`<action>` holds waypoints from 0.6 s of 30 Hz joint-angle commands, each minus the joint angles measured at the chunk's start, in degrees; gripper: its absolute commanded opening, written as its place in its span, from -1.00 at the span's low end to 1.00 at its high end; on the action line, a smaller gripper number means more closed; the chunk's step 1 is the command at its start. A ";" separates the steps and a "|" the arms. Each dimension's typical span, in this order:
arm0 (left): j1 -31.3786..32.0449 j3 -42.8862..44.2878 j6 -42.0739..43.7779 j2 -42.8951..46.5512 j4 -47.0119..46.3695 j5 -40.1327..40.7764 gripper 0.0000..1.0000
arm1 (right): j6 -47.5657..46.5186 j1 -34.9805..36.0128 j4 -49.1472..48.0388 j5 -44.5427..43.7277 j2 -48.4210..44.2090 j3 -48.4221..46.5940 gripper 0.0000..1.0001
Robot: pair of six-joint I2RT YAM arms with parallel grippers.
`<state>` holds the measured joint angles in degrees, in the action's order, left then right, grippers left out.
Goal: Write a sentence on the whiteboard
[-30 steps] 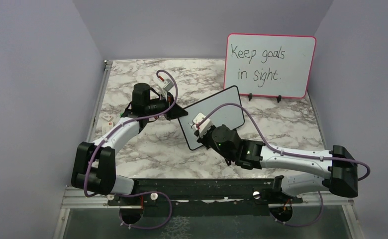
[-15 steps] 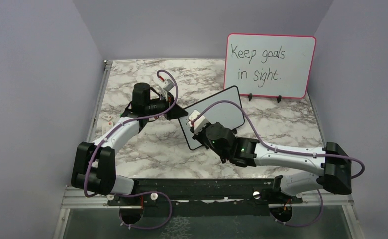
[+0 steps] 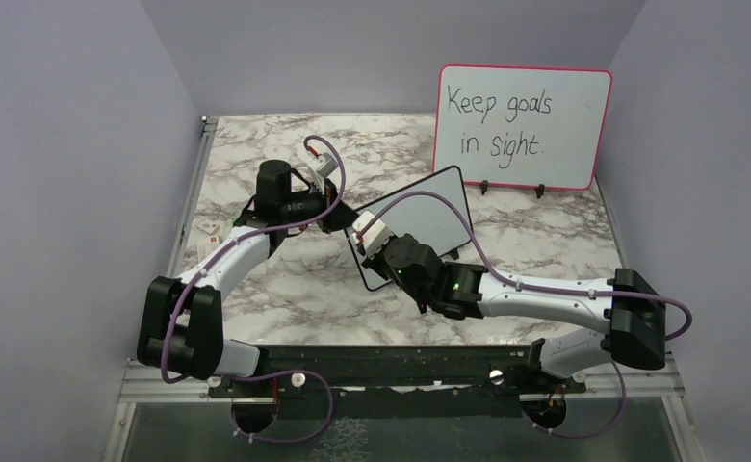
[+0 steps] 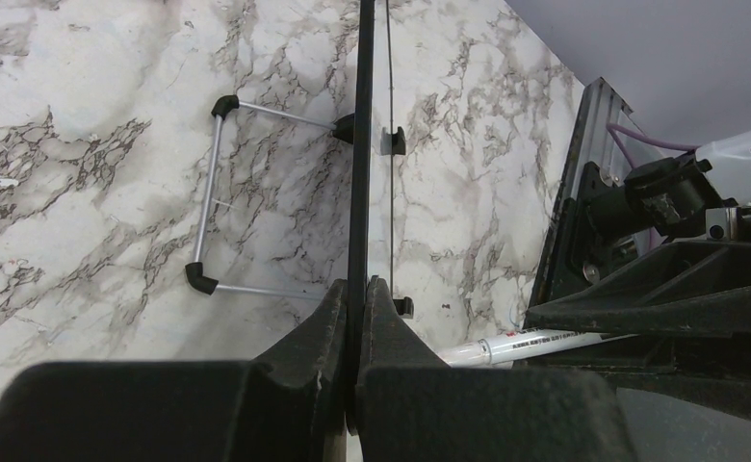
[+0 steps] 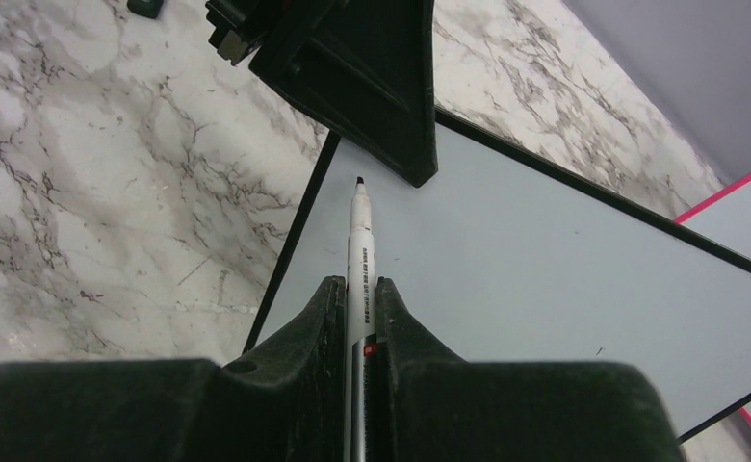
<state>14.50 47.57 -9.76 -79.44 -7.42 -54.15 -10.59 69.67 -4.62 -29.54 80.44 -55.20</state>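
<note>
1. The right end effector (image 5: 357, 289) is closed on a white marker pen with a black tip (image 5: 359, 231). Both fingers pinch the barrel, and the tip points forward.
2. The left end effector (image 4: 357, 294) is clamped shut on the thin edge of the small white whiteboard with a black frame (image 5: 545, 269). The board slants near the table's middle, apparently propped on a silver wire stand (image 4: 216, 192).
3. The marker tip sits over the board's face, near the corner just beside the left fingers. Contact cannot be told, and no writing shows on the board.
4. The step in hand looks like lining up the first stroke. The next move probably calls for light pressure and a start clear of the left finger, with the left arm bracing the board.
5. The white marble table with grey veins (image 3: 285, 289) carries everything. A larger pink-framed board reading "Keep goals in sight" (image 3: 523, 125) stands at the far right. Plain lilac walls (image 3: 64, 144) enclose the space.
</note>
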 commanded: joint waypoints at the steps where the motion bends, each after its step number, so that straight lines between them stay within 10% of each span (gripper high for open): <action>1: 0.79 -0.37 4.48 -0.46 5.24 5.37 -1.00 | 0.22 0.38 -0.49 -2.60 0.83 -2.22 -0.99; 18: 0.79 -0.15 5.01 -0.31 5.84 5.81 -1.00 | 0.90 0.36 1.33 -3.40 2.88 -3.49 -0.99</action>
<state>14.70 47.59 -9.47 -79.18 -7.03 -53.76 -10.52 69.69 -4.08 -31.05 82.30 -56.34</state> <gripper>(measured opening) 0.029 0.162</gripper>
